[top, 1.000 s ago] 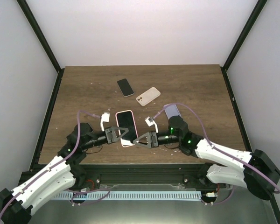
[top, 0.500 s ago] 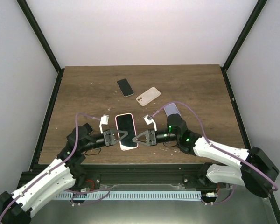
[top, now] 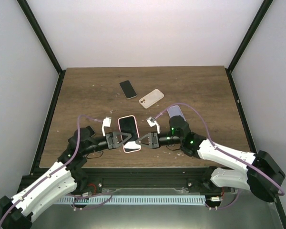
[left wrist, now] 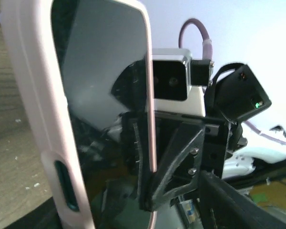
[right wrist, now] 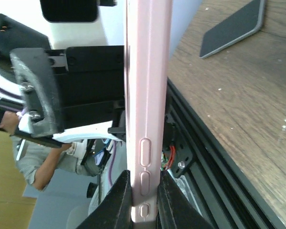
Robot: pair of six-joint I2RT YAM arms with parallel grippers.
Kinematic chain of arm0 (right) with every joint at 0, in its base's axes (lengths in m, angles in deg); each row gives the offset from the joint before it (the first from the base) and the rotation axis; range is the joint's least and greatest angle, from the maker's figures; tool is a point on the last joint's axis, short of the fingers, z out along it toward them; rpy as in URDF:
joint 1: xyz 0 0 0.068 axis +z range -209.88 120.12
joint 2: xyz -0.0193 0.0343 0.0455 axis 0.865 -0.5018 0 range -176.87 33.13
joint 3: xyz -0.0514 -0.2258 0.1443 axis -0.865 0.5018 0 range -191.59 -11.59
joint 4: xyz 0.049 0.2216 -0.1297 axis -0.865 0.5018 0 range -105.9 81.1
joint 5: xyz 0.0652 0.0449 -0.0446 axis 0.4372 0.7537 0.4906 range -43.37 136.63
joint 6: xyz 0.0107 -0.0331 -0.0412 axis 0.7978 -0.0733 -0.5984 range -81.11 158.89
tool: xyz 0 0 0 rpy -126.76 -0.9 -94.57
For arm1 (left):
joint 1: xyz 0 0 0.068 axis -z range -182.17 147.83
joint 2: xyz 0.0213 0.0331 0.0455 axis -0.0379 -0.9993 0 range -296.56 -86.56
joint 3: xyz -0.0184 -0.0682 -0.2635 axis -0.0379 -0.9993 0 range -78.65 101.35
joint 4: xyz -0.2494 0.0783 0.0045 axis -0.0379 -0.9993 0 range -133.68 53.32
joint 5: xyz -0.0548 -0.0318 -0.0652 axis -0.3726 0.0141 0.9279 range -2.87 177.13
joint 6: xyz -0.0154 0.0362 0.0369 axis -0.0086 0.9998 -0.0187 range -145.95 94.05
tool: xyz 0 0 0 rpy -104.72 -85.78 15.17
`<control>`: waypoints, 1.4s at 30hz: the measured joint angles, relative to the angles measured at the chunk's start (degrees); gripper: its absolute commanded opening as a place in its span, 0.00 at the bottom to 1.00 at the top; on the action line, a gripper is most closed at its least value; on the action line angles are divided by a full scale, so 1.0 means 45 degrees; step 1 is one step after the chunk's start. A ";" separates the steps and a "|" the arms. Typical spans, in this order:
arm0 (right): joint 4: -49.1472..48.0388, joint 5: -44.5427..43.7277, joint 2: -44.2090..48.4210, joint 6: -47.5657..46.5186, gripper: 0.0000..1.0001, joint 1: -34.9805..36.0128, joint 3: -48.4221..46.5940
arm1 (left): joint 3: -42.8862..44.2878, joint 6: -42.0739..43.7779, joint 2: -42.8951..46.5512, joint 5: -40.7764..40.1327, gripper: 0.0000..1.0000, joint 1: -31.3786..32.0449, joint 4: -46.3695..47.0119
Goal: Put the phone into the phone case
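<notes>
near the table's six o'clock edge, i see the pink case with the phone seated in it. my right gripper pinches its three o'clock side. the left gripper sits at nine, and it is open.

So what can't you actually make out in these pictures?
Pink-cased phone: its ends are cut off by the right wrist view's top and bottom edges.
Left gripper: how far it is open is unclear. It is tiny in the top view, and the phone fills about half the left wrist view.
Lilac thing: phone or case is unclear. The right arm covers its near end in the top view.
</notes>
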 measured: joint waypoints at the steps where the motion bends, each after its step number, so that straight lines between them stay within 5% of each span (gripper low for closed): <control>1: 0.0359 -0.0151 0.0019 -0.0131 0.01 -0.0058 -0.0039 | 0.0155 0.0107 -0.0024 -0.0058 0.79 0.0005 -0.0291; 3: 0.1093 -0.0335 0.0151 -0.0471 0.01 -0.0228 -0.0209 | 0.0525 0.0486 -0.0063 -0.0248 0.94 0.0015 -0.1001; 6: 0.2045 -0.0753 0.0500 -0.0903 0.01 -0.0733 -0.0418 | 0.1413 0.1137 -0.0053 -0.0806 1.00 0.0010 -0.2327; 11: 0.3060 -0.1248 0.0063 -0.1613 0.01 -0.2108 -0.0583 | 0.2759 0.2511 0.0019 -0.1860 1.00 0.0015 -0.4376; 20: 0.3526 -0.1292 -0.4080 -0.2506 0.01 -0.2963 -0.1632 | 0.3517 0.4231 -0.0233 -0.3303 1.00 0.0015 -0.7159; 30: 0.2783 -0.0860 -0.7616 -0.2079 0.01 -0.3133 -0.2535 | 0.3303 0.4784 0.0087 -0.3725 1.00 0.0015 -0.7660; 42: 0.1758 -0.0340 -0.8539 -0.1569 0.10 -0.3361 -0.2822 | 0.3162 0.4673 -0.0039 -0.3827 1.00 0.0015 -0.7708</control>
